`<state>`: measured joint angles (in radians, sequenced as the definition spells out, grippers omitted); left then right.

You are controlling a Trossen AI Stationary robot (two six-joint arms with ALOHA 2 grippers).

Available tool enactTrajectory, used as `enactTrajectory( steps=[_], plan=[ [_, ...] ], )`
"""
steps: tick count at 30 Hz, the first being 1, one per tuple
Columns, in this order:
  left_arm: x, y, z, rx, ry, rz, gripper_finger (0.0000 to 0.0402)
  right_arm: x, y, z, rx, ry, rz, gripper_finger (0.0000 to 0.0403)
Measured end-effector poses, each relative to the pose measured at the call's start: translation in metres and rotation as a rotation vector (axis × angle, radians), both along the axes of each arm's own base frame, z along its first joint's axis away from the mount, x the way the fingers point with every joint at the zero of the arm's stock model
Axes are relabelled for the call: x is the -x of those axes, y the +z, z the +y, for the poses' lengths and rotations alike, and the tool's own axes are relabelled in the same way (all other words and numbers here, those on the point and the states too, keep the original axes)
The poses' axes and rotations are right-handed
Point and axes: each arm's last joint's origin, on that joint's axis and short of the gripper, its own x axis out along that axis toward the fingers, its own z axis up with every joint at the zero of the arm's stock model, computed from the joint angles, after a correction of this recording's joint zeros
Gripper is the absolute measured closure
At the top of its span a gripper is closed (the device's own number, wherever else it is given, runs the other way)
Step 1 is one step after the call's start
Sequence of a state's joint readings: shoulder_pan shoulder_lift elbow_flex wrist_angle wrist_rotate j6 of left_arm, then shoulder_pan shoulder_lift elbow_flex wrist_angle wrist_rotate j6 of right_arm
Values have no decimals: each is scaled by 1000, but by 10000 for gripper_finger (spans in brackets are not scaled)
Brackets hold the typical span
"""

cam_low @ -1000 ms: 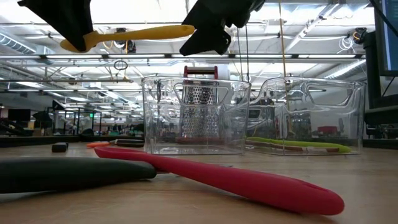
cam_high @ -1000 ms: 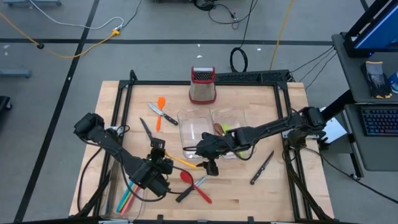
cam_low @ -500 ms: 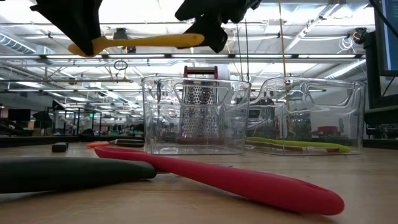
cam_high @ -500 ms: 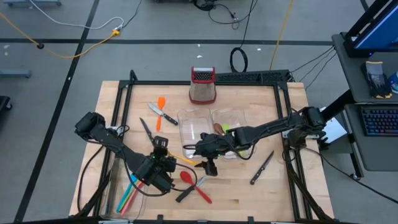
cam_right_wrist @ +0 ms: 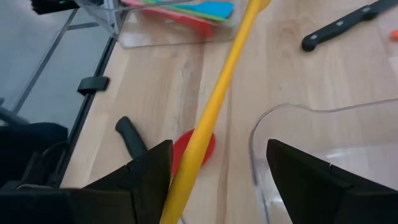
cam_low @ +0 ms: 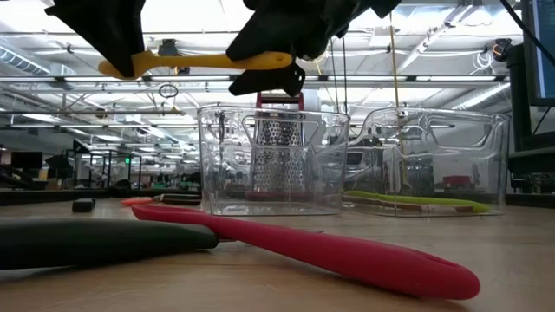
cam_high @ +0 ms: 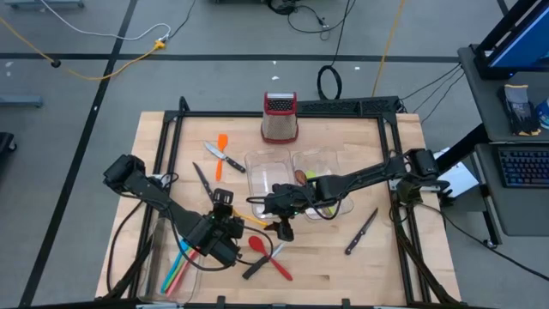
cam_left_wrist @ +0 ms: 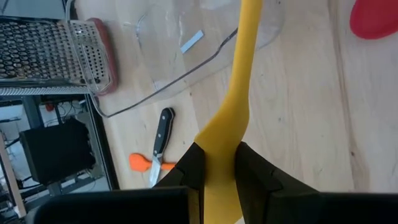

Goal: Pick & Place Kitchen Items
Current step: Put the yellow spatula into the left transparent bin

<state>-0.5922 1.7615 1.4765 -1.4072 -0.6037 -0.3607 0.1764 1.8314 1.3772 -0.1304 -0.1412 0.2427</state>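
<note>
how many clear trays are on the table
3 that I can make out: two side by side mid-table, in front of the grater, the left tray and the right tray; a third tray at the front-left corner, holding utensils. More may be hidden.

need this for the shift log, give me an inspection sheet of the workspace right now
surface: wooden table, black frame.
job's things: yellow spatula held off the table; red spoon, knives, orange utensil loose.
clutter: grater; clear trays.
grippers: left gripper shut on the yellow spatula; right gripper open around its handle.
cables: black coil; yellow floor cable.
surroundings: keyboard to the right; people: nothing seen.
</note>
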Motion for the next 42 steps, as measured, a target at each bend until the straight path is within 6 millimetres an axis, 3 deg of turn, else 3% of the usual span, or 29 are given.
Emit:
enactTrajectory(
  steps=[6,9,23,32,42],
  plan=[
    [-1,0,-1,0,-4,-16,353,-1,1,0,-5,-8,-20,153],
    [-2,0,-1,1,-16,-21,353,-2,2,0,-9,-7,-22,173],
    [-4,0,-2,-21,-22,-63,353,-2,2,-4,-51,-16,-15,380],
    [-5,1,-1,-25,4,-86,345,-3,2,-7,-21,-44,-18,385],
    [-4,3,0,-66,1,-116,247,-4,3,-7,-11,-51,-36,385]
  ],
)
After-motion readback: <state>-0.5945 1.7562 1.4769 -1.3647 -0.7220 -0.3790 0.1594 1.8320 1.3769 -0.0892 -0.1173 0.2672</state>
